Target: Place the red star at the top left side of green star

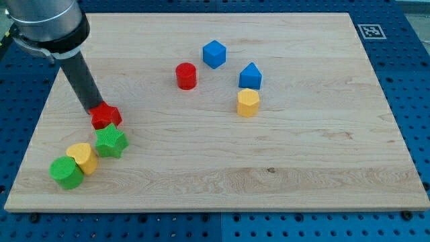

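The red star (106, 116) lies at the view's left on the wooden board, touching the top left of the green star (111, 141). My tip (93, 109) is at the red star's upper left edge, touching it or nearly so. The rod rises from there toward the view's top left corner.
A yellow heart-like block (83, 157) and a green cylinder (66, 173) sit just lower left of the green star. A red cylinder (186, 75), a blue cube (214, 54), a blue triangular block (250, 75) and a yellow hexagon (248, 102) lie in the upper middle. The board's left edge (33, 131) is close.
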You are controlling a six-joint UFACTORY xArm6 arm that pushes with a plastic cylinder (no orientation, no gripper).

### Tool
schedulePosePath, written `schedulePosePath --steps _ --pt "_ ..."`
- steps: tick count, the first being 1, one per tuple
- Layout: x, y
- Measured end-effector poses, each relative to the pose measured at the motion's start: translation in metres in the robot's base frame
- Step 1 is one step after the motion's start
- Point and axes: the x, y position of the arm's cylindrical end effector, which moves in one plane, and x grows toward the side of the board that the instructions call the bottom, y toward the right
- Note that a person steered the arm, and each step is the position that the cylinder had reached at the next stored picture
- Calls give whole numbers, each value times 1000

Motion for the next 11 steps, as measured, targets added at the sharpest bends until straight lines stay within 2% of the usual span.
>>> schedulePosePath --steps 2,3,5,11 --pt "-51 14" --pt "-42 44" --pt "-7 48" --pt "-3 29"
